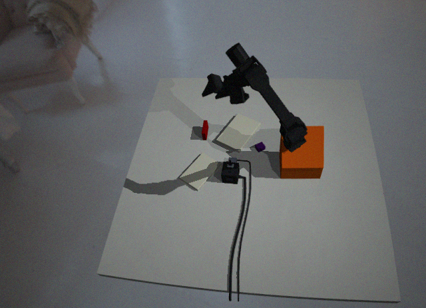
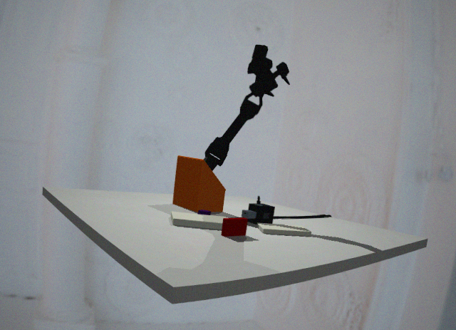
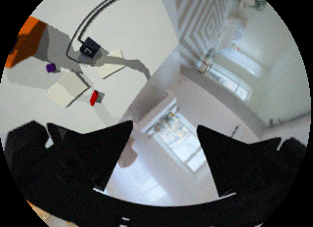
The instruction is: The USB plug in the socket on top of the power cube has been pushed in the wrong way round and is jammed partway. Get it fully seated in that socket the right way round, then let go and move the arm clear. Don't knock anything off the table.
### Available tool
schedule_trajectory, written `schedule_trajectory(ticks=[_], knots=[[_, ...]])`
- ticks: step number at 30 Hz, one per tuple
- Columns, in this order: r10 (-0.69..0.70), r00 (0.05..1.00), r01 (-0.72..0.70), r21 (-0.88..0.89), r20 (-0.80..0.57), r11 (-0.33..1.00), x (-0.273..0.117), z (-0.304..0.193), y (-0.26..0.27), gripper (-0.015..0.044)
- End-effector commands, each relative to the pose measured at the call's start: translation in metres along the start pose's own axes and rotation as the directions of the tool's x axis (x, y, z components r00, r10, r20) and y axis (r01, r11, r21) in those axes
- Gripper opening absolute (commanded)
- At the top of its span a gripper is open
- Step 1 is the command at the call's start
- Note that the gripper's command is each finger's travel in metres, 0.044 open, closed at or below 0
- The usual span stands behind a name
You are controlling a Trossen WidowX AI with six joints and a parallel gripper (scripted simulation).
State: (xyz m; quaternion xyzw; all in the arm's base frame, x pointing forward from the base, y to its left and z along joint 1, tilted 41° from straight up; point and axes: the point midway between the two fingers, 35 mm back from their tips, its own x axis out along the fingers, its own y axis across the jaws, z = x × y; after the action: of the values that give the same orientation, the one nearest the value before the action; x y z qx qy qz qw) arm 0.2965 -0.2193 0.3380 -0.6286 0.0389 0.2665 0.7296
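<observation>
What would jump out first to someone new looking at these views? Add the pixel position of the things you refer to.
Probably the big orange block point(image 1: 302, 154) point(image 2: 191, 182) point(image 3: 28, 41), with the black arm point(image 1: 275, 102) point(image 2: 235, 125) rising beside it, its gripper point(image 3: 164, 127) open, high above the table. Next, the small upright red block point(image 1: 205, 130) point(image 2: 234, 227) point(image 3: 94, 98), near two pale slabs, and the black power cube point(image 1: 229, 177) point(image 2: 266, 213) point(image 3: 90, 48) trailing cables.
</observation>
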Motion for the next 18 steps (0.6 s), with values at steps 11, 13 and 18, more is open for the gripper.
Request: schedule_trajectory(ticks=[11,13,18], knots=[[0.173,0.974,-0.221,0.798,0.149,0.56,0.082,0.017,0.055,0.044],[0.206,0.963,-0.244,0.889,0.175,0.386,0.097,0.022,0.067,0.044],[0.248,0.946,-0.249,0.958,0.209,0.144,0.115,0.029,0.083,0.044]])
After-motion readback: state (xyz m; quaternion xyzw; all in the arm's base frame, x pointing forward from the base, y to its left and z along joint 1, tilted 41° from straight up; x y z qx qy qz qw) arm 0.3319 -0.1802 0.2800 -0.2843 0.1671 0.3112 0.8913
